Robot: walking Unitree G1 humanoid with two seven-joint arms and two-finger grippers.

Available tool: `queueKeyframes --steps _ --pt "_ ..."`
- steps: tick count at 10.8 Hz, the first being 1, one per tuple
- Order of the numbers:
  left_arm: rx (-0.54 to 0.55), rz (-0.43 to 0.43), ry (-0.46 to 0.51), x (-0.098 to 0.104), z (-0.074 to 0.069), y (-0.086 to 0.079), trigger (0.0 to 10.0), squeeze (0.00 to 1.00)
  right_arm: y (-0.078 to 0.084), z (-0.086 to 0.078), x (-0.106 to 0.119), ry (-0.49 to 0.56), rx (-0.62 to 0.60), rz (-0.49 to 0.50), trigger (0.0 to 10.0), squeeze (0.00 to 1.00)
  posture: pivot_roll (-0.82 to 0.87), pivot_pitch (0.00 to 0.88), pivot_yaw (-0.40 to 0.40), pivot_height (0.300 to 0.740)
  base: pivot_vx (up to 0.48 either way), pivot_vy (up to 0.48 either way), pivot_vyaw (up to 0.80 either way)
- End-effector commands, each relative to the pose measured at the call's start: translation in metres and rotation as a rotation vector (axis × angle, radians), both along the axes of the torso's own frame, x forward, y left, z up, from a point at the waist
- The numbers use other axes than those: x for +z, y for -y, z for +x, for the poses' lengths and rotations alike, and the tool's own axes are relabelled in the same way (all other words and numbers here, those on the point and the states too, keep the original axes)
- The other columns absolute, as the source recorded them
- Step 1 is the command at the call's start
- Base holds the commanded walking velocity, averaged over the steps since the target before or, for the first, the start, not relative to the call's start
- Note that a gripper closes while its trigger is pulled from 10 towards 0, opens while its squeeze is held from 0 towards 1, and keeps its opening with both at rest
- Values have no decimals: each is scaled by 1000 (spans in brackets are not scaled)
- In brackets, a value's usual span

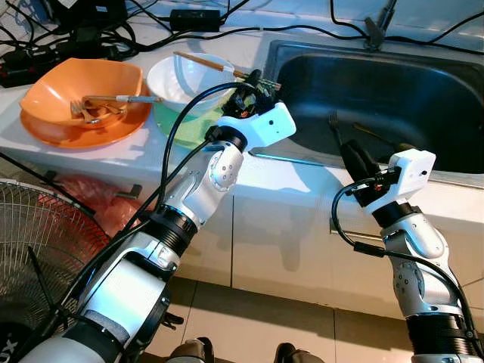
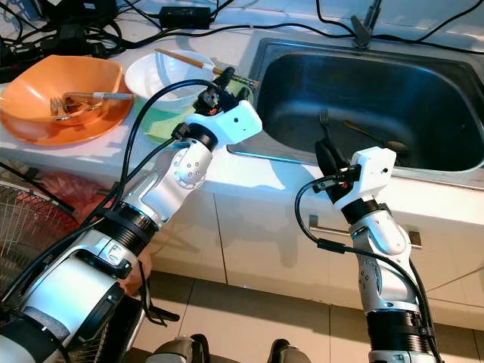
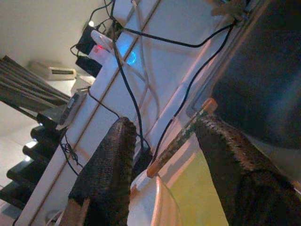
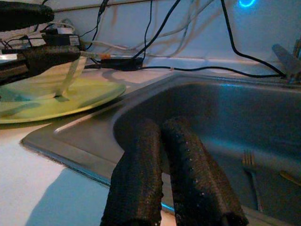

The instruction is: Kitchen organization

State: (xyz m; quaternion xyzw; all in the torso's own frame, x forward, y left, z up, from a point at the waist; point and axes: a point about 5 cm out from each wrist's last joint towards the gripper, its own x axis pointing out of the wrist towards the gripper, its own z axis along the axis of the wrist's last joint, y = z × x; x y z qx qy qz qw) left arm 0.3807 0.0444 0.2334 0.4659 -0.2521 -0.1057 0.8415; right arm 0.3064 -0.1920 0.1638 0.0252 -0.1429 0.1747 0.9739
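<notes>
A white counter [image 1: 113, 151] runs across the scene, and a deep stainless-steel sink [image 1: 393, 91] is set into it on the robot's right, its basin smooth and dull grey. On the counter to the left of the sink sit a wide orange bowl [image 1: 79, 87] on an orange plate [image 1: 83, 132], with a metal fork [image 1: 113, 102] lying in the bowl, and next to them a round white bowl [image 1: 185, 79] standing on a flat pale-green plate [image 1: 178, 125]. A pair of wooden chopsticks [image 1: 215, 66] lies across the white bowl's rim, the long axis slanting from the bowl's back-left edge toward the middle of the sink's left rim. The left arm reaches up and forward over the counter edge with the elbow bent, and the left claw [image 3: 162, 165] is spread, its 2 rough black fingers [image 3: 106, 174] on either side of the chopsticks' sink-side end without touching it. The right arm rises in front of the cabinet, and the right claw [image 4: 162, 174] is pressed together, holding nothing, pointing over the sink's front rim. In the basin lie a fork [image 4: 251, 176] and, near it, a thin brass-coloured utensil [image 1: 374, 134]. Black cables [image 1: 227, 30] trail along the counter's back.
</notes>
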Motion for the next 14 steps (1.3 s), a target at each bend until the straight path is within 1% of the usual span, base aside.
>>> queueKeyframes --steps 1,2,4,6,7,11,14 --pt "5 -5 2 3 0 -1 10000 380 3 1 0 6 -16 -5 10000 0 56 138 8 740 0 0 0" --pt "9 21 -13 2 1 0 10000 0 2 1 1 8 -16 -5 10000 0 54 137 8 740 0 0 0" --pt "-23 80 -50 0 4 3 10000 0 1 2 0 10 -14 -9 10000 0 54 131 13 740 0 0 0" --pt "-32 161 -72 -2 9 5 10000 0 0 2 1 14 -15 -6 10000 0 53 125 17 740 0 0 0" --pt "-31 178 -76 -2 11 6 10000 0 0 2 1 18 -14 -3 10000 0 49 121 19 740 0 0 0" --pt "-5 244 -35 5 17 12 10000 0 -2 2 0 20 -12 0 10000 0 47 117 22 740 0 0 0" --pt "44 280 -51 6 23 12 10000 0 -3 1 -1 17 -12 2 10000 0 44 120 22 740 0 0 0"
